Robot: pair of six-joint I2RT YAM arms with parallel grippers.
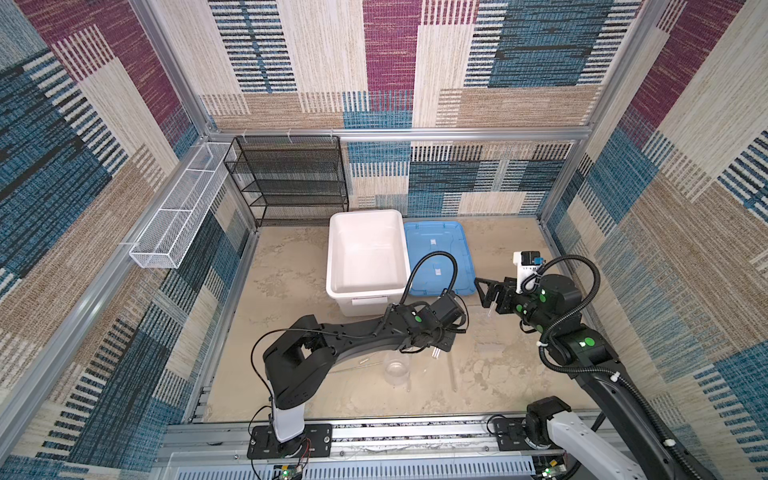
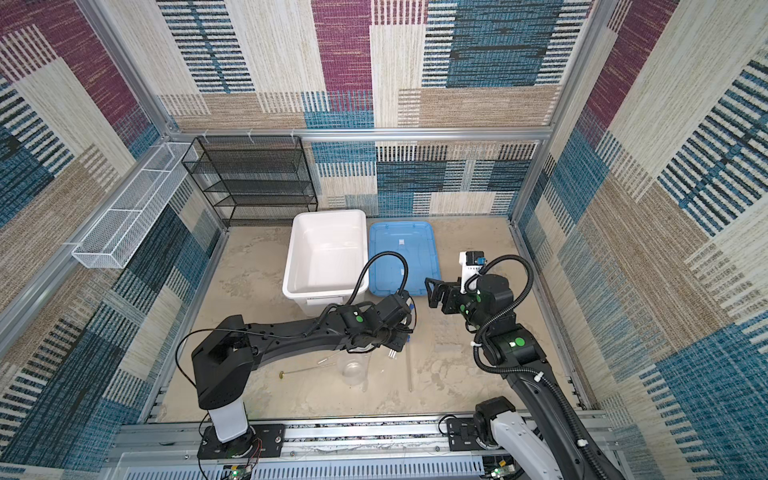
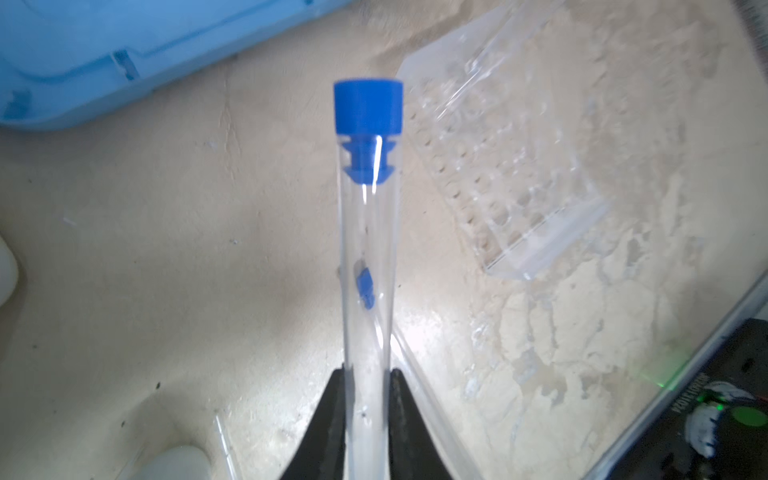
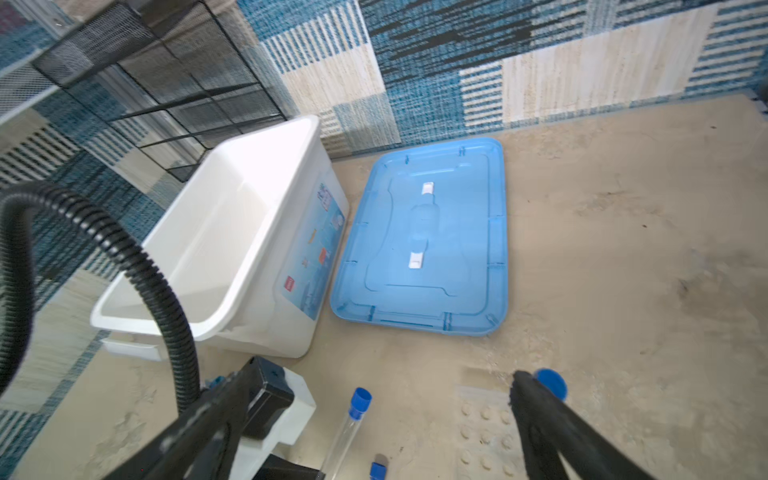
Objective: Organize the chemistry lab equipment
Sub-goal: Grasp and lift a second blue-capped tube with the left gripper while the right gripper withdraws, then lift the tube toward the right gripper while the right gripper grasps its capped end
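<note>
Tube rack blurred; held test tube base cut off.

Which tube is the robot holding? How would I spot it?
Find the white bin at the back of the table, then follow the left arm just in front of it to the left gripper. Pinched there is a clear test tube with a blue cap; unlike the other glassware, it is off the table.

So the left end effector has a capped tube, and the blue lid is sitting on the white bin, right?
Not quite. The blue lid lies flat on the table beside the white bin, which stands open, as the right wrist view shows. The left end effector does hold a capped tube.
</note>
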